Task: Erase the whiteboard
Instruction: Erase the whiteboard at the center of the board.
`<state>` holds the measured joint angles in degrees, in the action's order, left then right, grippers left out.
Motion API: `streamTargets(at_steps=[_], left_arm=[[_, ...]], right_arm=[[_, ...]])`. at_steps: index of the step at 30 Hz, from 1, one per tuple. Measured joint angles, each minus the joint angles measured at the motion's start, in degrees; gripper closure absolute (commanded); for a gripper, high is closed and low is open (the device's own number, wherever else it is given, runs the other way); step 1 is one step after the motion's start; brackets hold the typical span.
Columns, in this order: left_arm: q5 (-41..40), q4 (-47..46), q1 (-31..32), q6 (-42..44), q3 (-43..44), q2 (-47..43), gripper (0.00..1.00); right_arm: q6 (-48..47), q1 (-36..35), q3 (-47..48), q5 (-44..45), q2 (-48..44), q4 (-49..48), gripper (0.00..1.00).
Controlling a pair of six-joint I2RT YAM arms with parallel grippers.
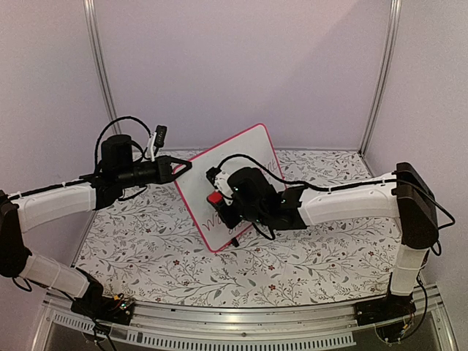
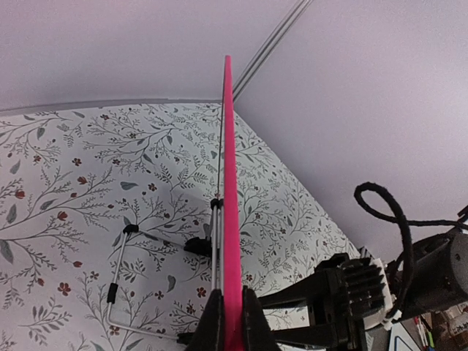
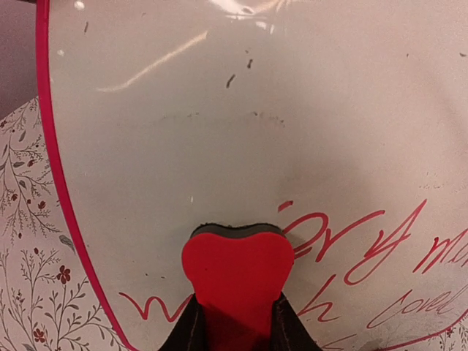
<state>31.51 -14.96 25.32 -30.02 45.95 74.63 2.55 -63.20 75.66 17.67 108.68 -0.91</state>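
Note:
The whiteboard (image 1: 241, 157), white with a thin pink-red frame, stands tilted in the middle of the table. Red handwriting covers its lower part (image 3: 365, 241); its upper part is wiped, with faint smudges. My left gripper (image 1: 183, 169) is shut on the board's left edge, which shows edge-on as a pink strip (image 2: 231, 205) between the fingers. My right gripper (image 1: 217, 191) is shut on a red heart-shaped eraser (image 3: 238, 270), whose dark felt presses against the board face just above the writing.
The table wears a floral cloth (image 1: 146, 248). The board's wire stand with black feet (image 2: 124, 263) rests on the cloth behind it. Pale walls close the back and sides. A metal rail (image 1: 234, 322) runs along the near edge.

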Motion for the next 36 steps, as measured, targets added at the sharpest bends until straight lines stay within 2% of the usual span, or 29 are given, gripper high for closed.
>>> streamTargets(at_steps=[8, 17, 27, 36], left_arm=[[-0.39, 0.0, 0.0, -0.02, 0.0, 0.0, 1.0], [-0.98, 0.0, -0.09, -0.07, 0.0, 0.0, 1.0], [-0.76, 0.0, -0.09, -0.04, 0.0, 0.0, 1.0], [-0.7, 0.0, -0.09, -0.04, 0.0, 0.0, 1.0]], right_arm=[[-2.45, 0.35, 5.46, 0.33, 1.38, 1.31, 0.76], [-3.87, 0.7, 6.88, 0.15, 2.1, 1.9, 0.76], [-2.34, 1.01, 0.83, -0.07, 1.03, -4.24, 0.76], [0.15, 1.29, -3.87, -0.07, 0.02, -5.79, 0.76]])
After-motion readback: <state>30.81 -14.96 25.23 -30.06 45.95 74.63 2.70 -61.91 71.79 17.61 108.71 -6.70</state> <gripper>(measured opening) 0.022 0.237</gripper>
